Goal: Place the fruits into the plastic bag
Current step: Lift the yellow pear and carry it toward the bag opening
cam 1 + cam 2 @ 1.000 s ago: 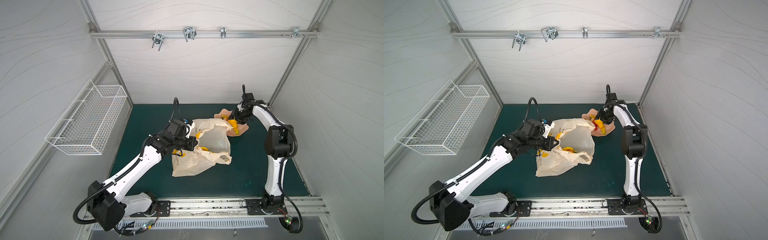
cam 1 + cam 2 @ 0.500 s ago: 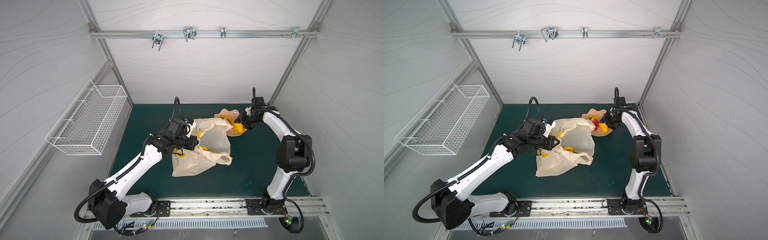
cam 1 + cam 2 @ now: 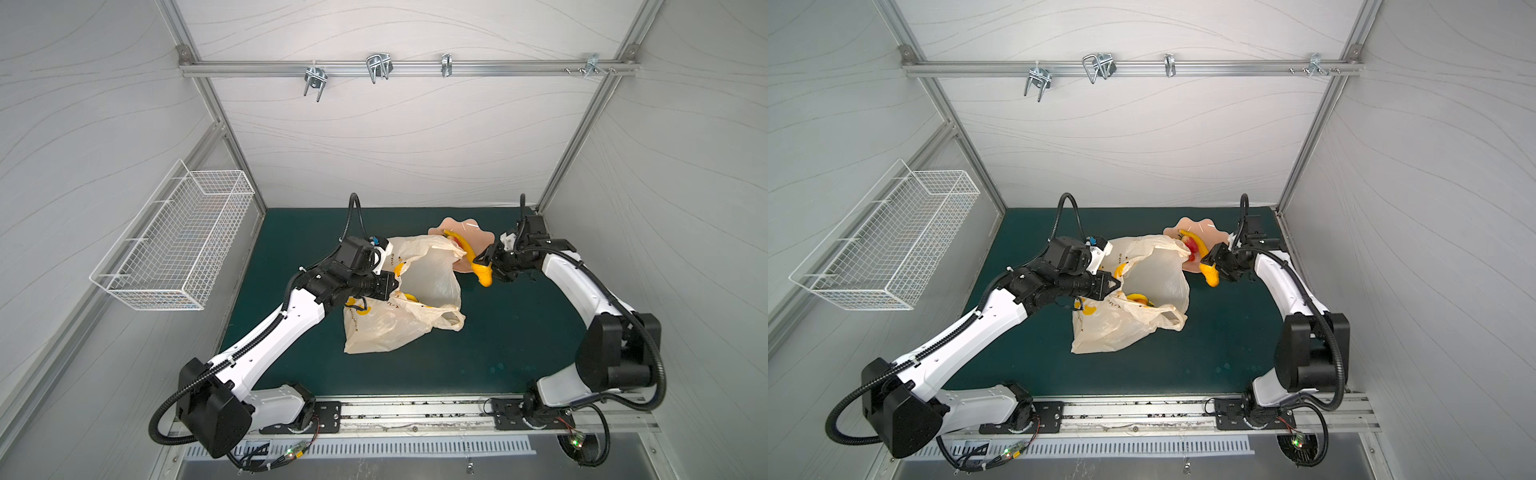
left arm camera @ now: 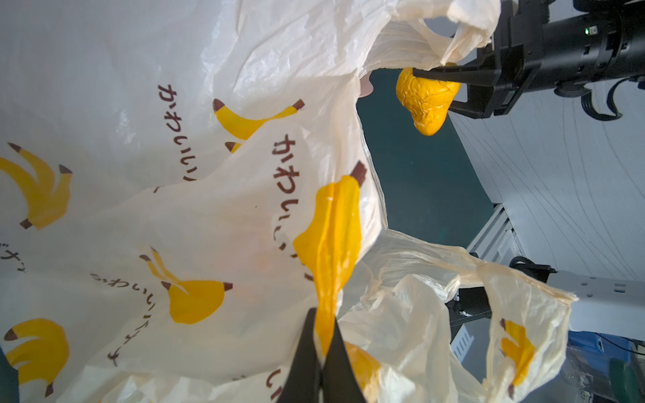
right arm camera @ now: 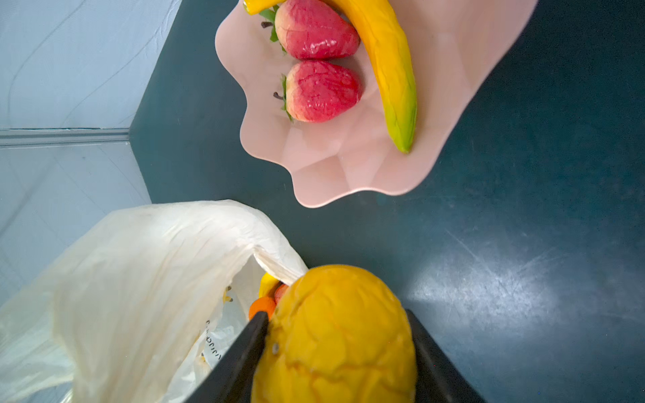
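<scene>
Now right end effector point(image 3: 485, 268) has lifted fruit point(image 3: 485, 279) off dish point(image 3: 478, 235).

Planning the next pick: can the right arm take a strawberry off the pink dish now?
Probably not yet: the right gripper holds a wrinkled yellow fruit, though the strawberries lie uncovered nearby.

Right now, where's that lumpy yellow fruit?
The fruit hangs right of centre in both top views, in the right gripper, beside the pink dish and plastic bag.
</scene>
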`<state>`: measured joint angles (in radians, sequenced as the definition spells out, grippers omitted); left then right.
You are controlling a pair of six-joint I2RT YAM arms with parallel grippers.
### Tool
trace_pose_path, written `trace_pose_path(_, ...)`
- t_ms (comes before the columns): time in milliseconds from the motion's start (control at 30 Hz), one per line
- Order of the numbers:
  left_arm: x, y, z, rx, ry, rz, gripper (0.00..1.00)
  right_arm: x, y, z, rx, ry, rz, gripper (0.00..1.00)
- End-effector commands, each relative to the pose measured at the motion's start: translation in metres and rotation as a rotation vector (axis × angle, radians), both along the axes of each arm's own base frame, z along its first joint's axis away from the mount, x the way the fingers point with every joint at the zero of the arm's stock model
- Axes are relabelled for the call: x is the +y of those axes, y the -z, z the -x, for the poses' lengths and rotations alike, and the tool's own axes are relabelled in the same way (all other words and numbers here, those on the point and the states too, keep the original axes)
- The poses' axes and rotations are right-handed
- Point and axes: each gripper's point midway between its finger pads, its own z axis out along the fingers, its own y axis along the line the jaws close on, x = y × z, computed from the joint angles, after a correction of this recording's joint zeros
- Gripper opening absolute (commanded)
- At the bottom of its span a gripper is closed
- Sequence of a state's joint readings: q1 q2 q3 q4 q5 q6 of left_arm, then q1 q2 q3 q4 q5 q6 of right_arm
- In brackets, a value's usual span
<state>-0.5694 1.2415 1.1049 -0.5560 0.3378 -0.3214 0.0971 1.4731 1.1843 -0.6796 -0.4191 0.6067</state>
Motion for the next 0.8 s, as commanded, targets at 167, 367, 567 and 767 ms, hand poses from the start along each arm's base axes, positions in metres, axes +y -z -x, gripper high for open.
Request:
trace_pose_path(167, -0.008, -0.027, -0.010, -0.075, 0.017, 0.053, 0.00, 0.004, -0.010, 0.034, 0.001, 0.032, -0.131, 0.48)
trace_pose_path(367, -0.009, -0.027, -0.011, -0.071, 0.020, 0.056, 0.00, 0.006, -0.009, 0.045, 0.012, 0.035, -0.172, 0.47)
trace_pose_path(567, -0.010, -0.028, -0.011, -0.071, 0.026, 0.057, 0.00, 0.013, -0.012, 0.045, 0.016, 0.037, -0.234, 0.46)
trace_pose_path(767, -0.012, -0.030, -0.012, -0.072, 0.033, 0.060, 0.00, 0.024, -0.010, 0.040, 0.021, 0.043, -0.316, 0.46)
